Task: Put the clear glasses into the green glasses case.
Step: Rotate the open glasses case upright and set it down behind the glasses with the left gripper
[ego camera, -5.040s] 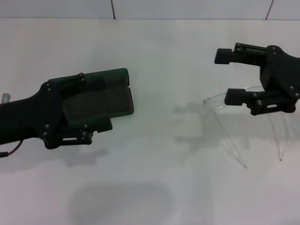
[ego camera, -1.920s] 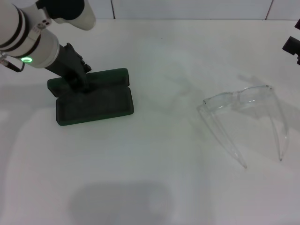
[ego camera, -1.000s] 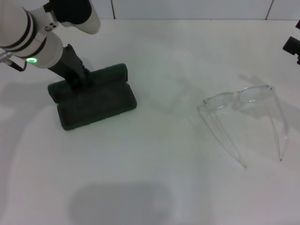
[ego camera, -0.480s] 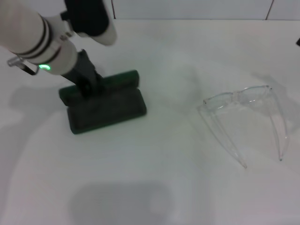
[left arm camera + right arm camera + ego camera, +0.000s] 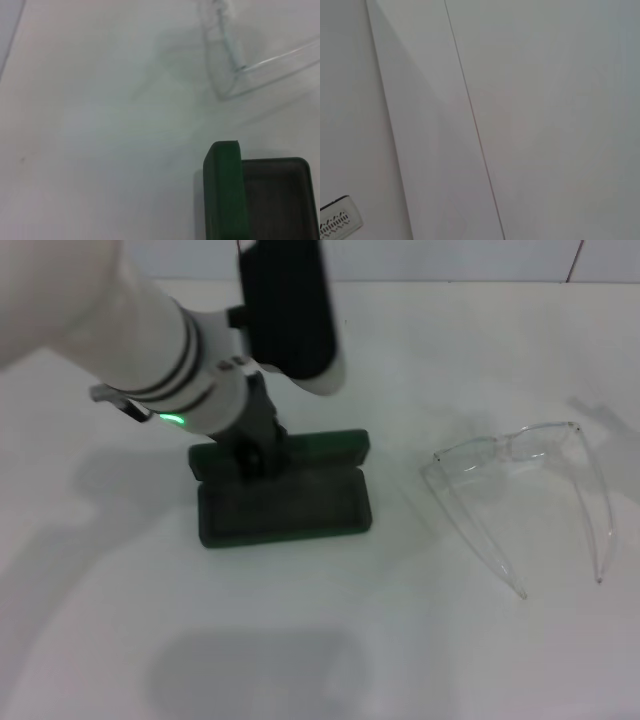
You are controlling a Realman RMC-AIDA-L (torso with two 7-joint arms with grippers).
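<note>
The green glasses case (image 5: 290, 508) lies open on the white table, its dark lining up and its lid standing along the far edge. My left gripper (image 5: 254, 452) reaches down from the big white arm onto the lid's left part and is shut on it. The left wrist view shows the case's green lid edge (image 5: 225, 192) and dark inside, with the clear glasses (image 5: 232, 60) beyond. The clear glasses (image 5: 520, 455) rest on the table to the right of the case, temple arms open and pointing toward me. My right gripper is out of view.
The white table (image 5: 330, 640) spreads around both things, with a tiled wall along its far edge. My left arm (image 5: 170, 350) covers the upper left of the head view. The right wrist view shows white panels and a pale slotted thing at the lower left.
My left gripper has dragged the case to the right and toward me, closer to the glasses. The right gripper has left the head view. The glasses have not moved.
</note>
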